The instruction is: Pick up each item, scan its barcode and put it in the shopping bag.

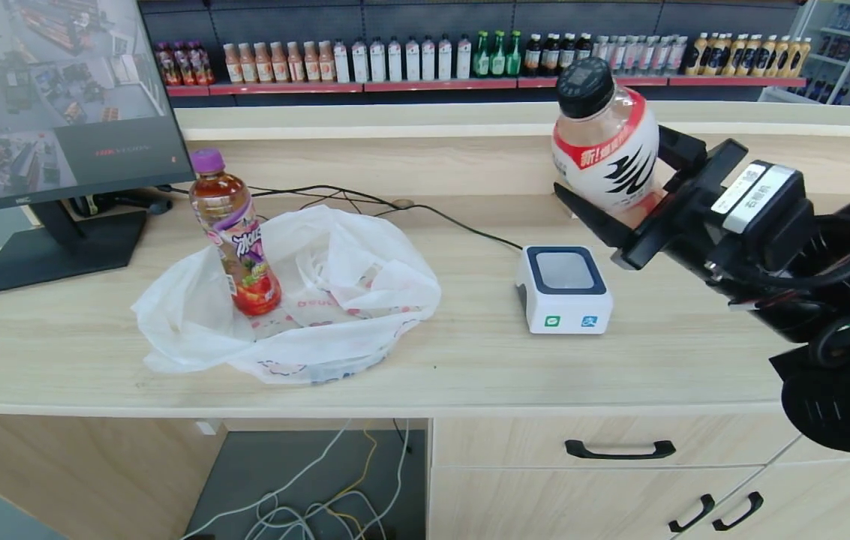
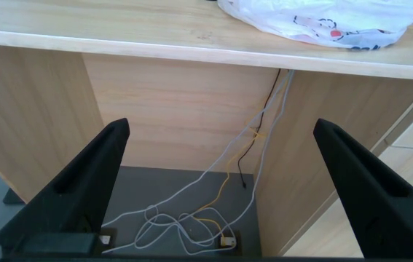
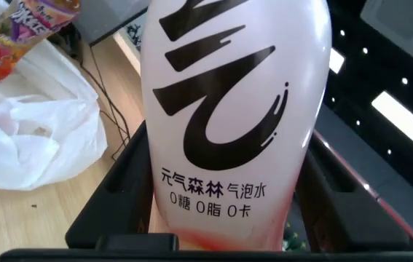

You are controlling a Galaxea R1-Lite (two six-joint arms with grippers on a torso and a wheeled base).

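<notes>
Right now my right claw (image 1: 614,180) grips the white bottle (image 1: 605,146) above the tabletop (image 1: 470,367), behind the scanner (image 1: 564,289); my left claw (image 2: 221,135) hangs open below the tabletop edge.

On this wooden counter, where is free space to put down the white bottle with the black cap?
Bare wood lies between the white plastic shopping bag and the small white scanner box, and along the front edge of the light wooden counter. Another patch sits between the black monitor stand and the bag. Crowded: black cables behind the bag.
</notes>
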